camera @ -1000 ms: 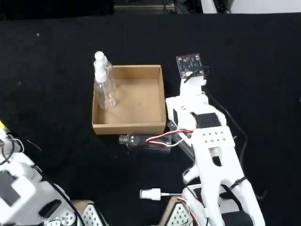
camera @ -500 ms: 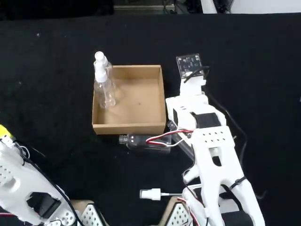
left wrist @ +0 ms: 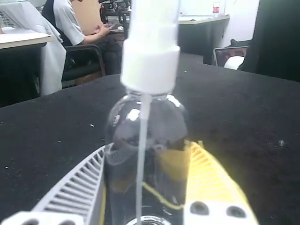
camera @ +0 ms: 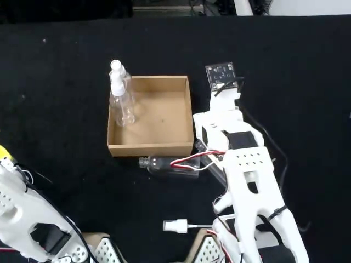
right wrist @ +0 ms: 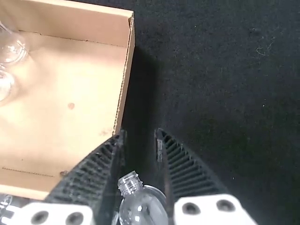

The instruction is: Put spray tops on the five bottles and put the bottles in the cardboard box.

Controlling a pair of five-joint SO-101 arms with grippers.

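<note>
The left gripper [left wrist: 150, 149] is clamped on the capped bottle [left wrist: 146, 161], a clear one held upright. A white finger [left wrist: 77, 185] sits on one side of it and a yellow finger [left wrist: 213, 185] on the other. Its white spray top [left wrist: 150, 58] is seated on the neck, and the thin dip tube runs down inside. From the high view the left arm [camera: 24, 219] sits at the near left of the black tabletop [camera: 290, 66], well apart from the cardboard box [camera: 186, 112]. The box lies open near the middle of the tabletop. Two finished bottles [camera: 122, 104] with spray tops stand close together in its far left corner. The right arm [camera: 247, 170] stretches along the box's right side. The right gripper [right wrist: 140, 136] has its black fingers [right wrist: 183, 164] pointing at the tabletop just beside the box's right wall. An uncapped bottle [right wrist: 140, 208] is seen between them near their base. Whether the fingers are gripping it is hard to make out. A lying bottle [camera: 167, 164] rests on its side on the tabletop, just in front of the box's near wall and parallel to it, with the arm's red and white wires passing over it. A loose spray top [camera: 175, 225] lies on the tabletop nearer the arms' bases, apart from every bottle.
</note>
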